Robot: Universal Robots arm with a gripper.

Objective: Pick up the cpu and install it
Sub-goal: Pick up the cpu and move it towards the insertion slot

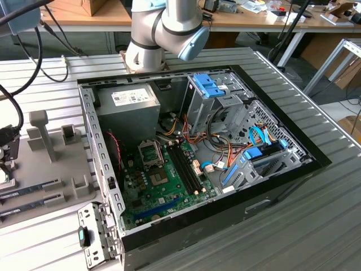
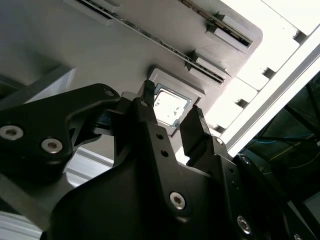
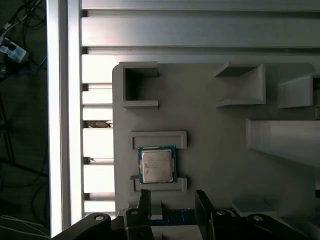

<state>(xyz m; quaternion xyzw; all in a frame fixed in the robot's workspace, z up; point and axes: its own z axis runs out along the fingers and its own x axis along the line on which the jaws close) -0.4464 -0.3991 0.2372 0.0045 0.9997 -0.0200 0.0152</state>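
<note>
The cpu is a small square chip with a silvery lid and green rim. It lies flat in a shallow grey holder on the grey fixture plate. In the second wrist view the cpu shows between the two black fingertips. My gripper hangs open a little above the plate, close to the cpu and not touching it. Nothing is between its fingers. In the exterior view the open pc case holds the green motherboard, with its socket near the power supply.
Long memory sticks sit in slots of the fixture plate close to the cpu; raised grey brackets stand around it. The plate rests on a ribbed aluminium table. Cables and blue drive cages fill the case's far side.
</note>
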